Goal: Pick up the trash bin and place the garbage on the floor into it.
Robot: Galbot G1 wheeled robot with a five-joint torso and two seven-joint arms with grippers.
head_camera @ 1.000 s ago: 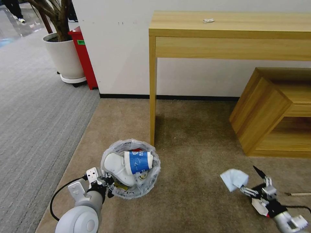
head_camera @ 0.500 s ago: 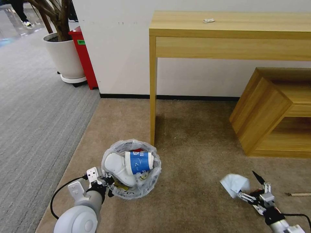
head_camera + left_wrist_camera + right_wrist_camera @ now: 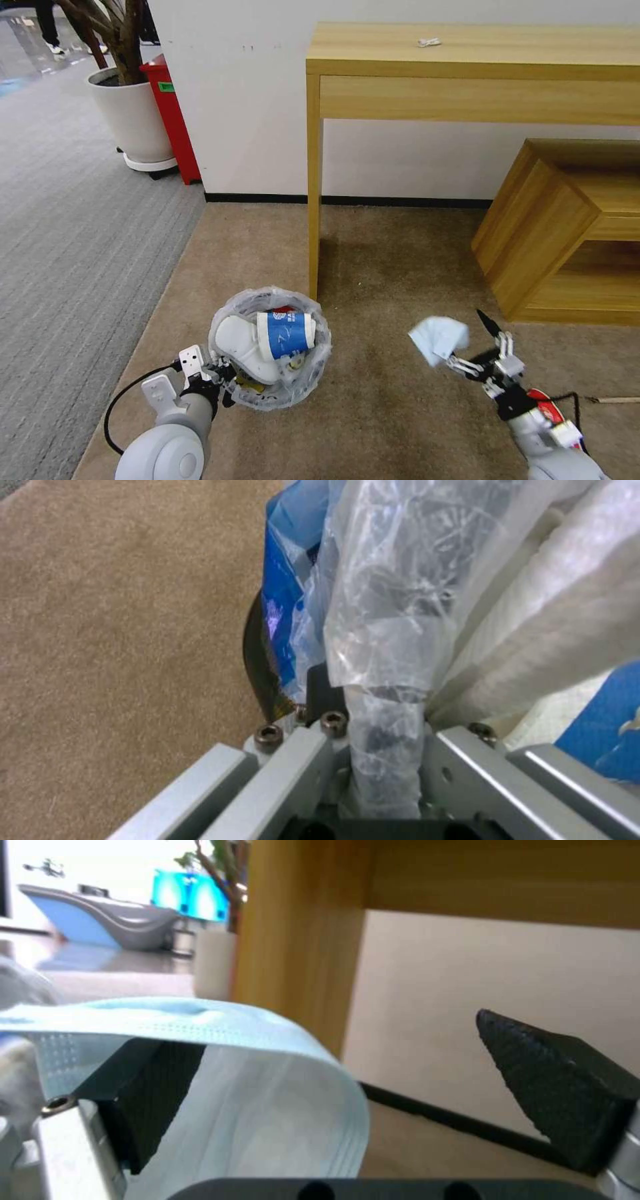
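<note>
Pale blue fabric was draped over one black finger [image 3: 143, 1100] of the right gripper [image 3: 475, 347], while the other finger stood well apart, so the jaws were spread and the mask [image 3: 437, 338] seemed hung on one pad rather than pinched. It was carried above the carpet [image 3: 387, 280], between the bin [image 3: 270, 347] and the low wooden shelf [image 3: 567, 227], presumably so that it could be brought over the bin's mouth. So loose a hold could let the mask slip off.

At the left gripper [image 3: 212, 375], the jaws were pressed on the bin's rim, with the crinkled liner [image 3: 380, 630] caught between the metal plates. That grip was judged to keep the bin steady and near at hand for loading. Inside the bin a white slipper [image 3: 237, 343], a blue-white cup [image 3: 285, 335] and a red wrapper [image 3: 283, 310] were piled.

A thin wooden stick [image 3: 613, 400] lay on the carpet to the right of the right arm, not yet collected. The bin stood just beside the table leg [image 3: 313, 200].
</note>
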